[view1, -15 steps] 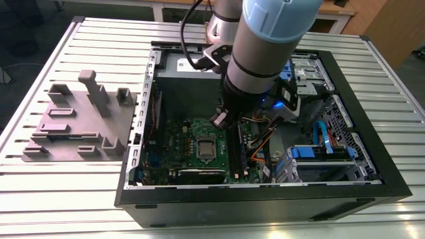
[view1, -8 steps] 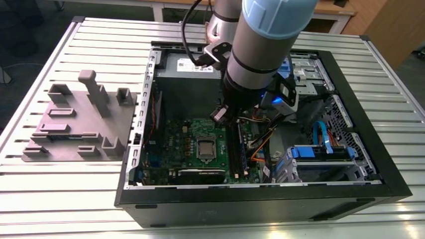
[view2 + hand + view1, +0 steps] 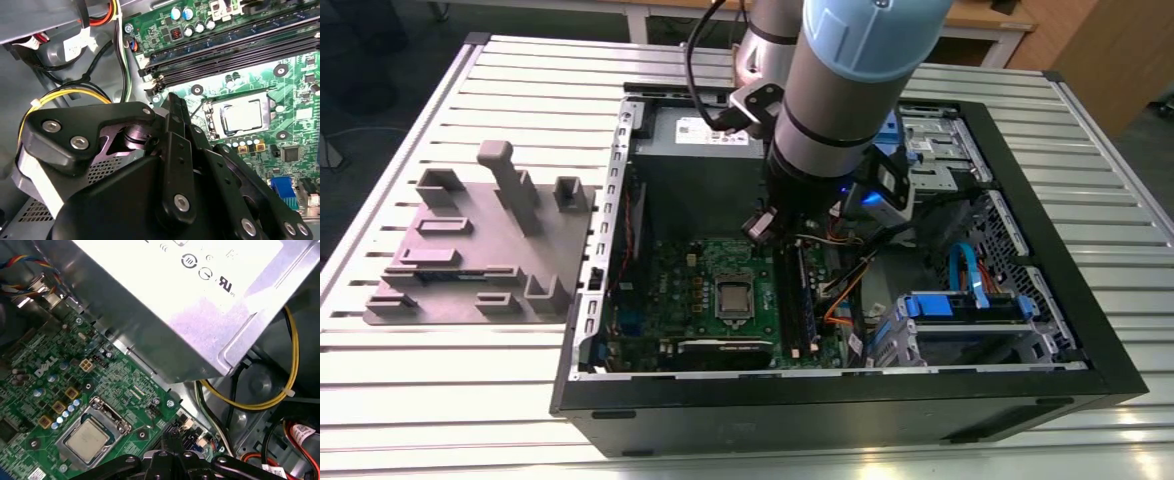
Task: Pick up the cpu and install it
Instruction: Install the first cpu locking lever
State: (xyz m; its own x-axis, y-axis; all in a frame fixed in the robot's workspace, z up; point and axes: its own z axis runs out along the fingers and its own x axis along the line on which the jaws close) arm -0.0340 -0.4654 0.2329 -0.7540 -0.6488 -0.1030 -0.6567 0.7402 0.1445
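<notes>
While my tool (image 3: 767,228) hangs inside open computer case (image 3: 1041,200) on slatted table (image 3: 494,90), cpu (image 3: 242,117) sits seated in socket on green motherboard (image 3: 674,290), silver top showing in both wrist views (image 3: 87,439). My tool's fingers (image 3: 175,150) pressed together, empty, above board near memory slots (image 3: 225,47). Power-supply box (image 3: 200,305) fills case corner. Grey parts tray (image 3: 480,250) beside case.

Slatted metal table (image 3: 440,400), open computer case (image 3: 854,410), grey fixture block (image 3: 480,250) beside it
</notes>
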